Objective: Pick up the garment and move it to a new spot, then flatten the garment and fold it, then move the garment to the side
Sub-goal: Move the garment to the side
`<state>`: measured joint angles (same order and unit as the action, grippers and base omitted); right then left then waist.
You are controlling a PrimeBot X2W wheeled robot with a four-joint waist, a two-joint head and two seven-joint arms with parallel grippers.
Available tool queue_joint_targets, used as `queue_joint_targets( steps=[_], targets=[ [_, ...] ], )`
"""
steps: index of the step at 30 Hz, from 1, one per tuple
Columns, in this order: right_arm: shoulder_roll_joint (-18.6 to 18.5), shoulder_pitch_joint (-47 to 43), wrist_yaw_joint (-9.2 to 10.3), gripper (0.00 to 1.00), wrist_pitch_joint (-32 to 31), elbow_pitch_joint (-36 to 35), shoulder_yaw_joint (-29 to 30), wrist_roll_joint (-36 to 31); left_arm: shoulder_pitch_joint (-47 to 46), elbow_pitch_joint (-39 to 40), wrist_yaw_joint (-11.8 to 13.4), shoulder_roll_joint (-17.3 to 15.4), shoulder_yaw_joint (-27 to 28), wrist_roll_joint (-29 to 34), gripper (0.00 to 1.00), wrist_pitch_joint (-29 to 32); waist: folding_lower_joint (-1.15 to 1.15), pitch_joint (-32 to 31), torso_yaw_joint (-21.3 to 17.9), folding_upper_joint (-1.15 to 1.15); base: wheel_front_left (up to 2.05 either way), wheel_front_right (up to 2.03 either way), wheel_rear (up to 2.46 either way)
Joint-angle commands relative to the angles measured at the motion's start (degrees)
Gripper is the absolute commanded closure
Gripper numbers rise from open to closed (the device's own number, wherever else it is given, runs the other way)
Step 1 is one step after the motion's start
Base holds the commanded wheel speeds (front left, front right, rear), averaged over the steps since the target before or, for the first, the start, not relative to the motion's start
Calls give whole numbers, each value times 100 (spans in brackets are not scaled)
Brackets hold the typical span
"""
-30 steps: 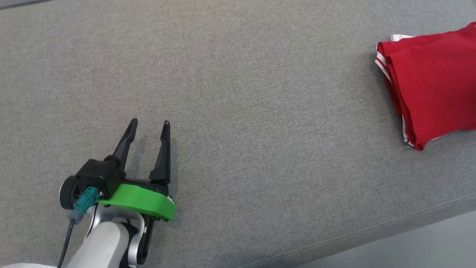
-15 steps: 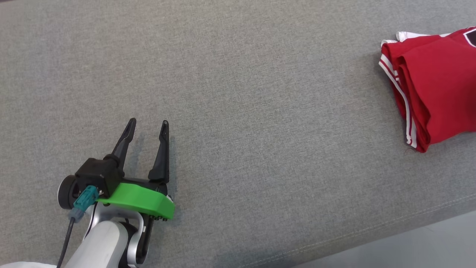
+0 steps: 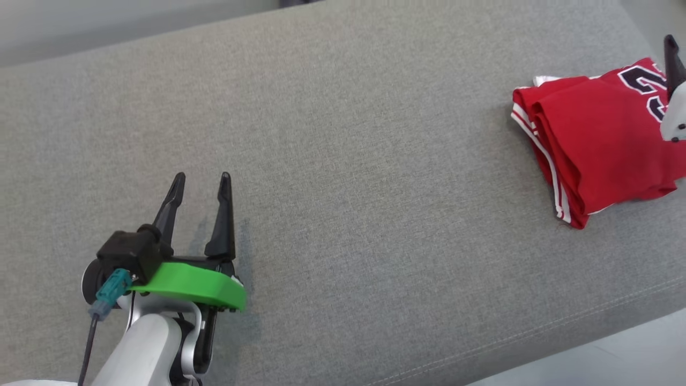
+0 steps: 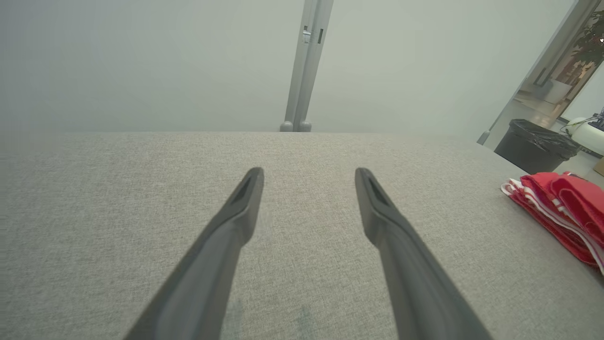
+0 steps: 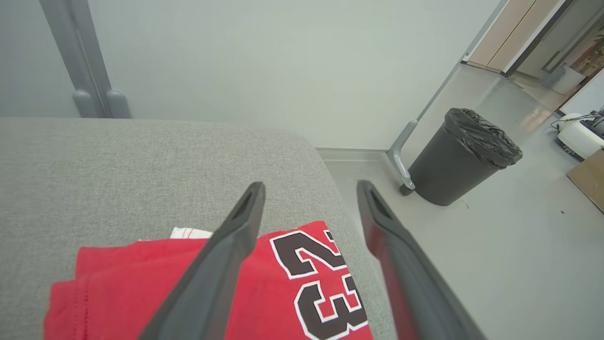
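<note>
The red garment (image 3: 595,134) lies folded in a thick bundle at the right end of the grey cushion, white stripes along its edges and a black number on top. It also appears in the left wrist view (image 4: 561,203) and the right wrist view (image 5: 165,283). My right gripper (image 5: 309,186) hovers open over the garment's numbered end, holding nothing; one of its fingers (image 3: 673,64) shows at the head view's right edge. My left gripper (image 3: 202,177) stands open low over bare cushion at the lower left, far from the garment, seen too in the left wrist view (image 4: 309,172).
The grey fabric cushion (image 3: 375,161) spans the view, its seamed front edge running along the lower right with floor beyond. The cushion's right end lies just past the garment. A black bin (image 5: 462,156) stands on the floor there. A metal post (image 4: 306,66) rises behind the cushion.
The head camera has shifted, so more of the garment and its number now shows. A right gripper finger has come into view at the right edge. The left gripper has risen a little, open.
</note>
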<state>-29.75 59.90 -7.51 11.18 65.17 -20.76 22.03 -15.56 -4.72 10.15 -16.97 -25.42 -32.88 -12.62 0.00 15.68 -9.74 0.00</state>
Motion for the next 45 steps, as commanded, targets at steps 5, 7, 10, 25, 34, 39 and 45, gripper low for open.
queue_joint_targets(
  steps=[5,7,10,25,34,39,45],
  targets=[
    [74,-365,4,0,169,-498,-209,311,-85,-319,-50,135,297,-200,0,-169,0,-689,28,0,0,0,0],
    [131,-503,4,0,214,-659,-225,418,-50,-452,-34,199,379,-234,0,-203,0,-841,63,0,0,0,0],
    [183,-639,4,0,264,-816,-205,477,-14,-575,-22,233,457,-257,0,-214,0,-986,108,0,0,0,0],
    [1060,-2424,4,0,402,-2315,680,-208,721,-989,183,283,847,21,0,-258,0,-1592,520,0,0,0,0],
    [2057,-3834,3,0,400,-3797,1721,-1334,1215,-929,35,512,1079,201,0,-257,0,-1679,659,0,0,0,0],
    [2473,-4450,3,0,266,-4551,1991,-1649,1380,-868,-30,653,1176,333,0,-257,0,-1700,699,0,0,0,0],
    [2654,-5077,3,0,120,-5204,2095,-1818,1546,-767,-103,790,1268,492,0,-257,0,-1718,743,0,0,0,0]
  ],
)
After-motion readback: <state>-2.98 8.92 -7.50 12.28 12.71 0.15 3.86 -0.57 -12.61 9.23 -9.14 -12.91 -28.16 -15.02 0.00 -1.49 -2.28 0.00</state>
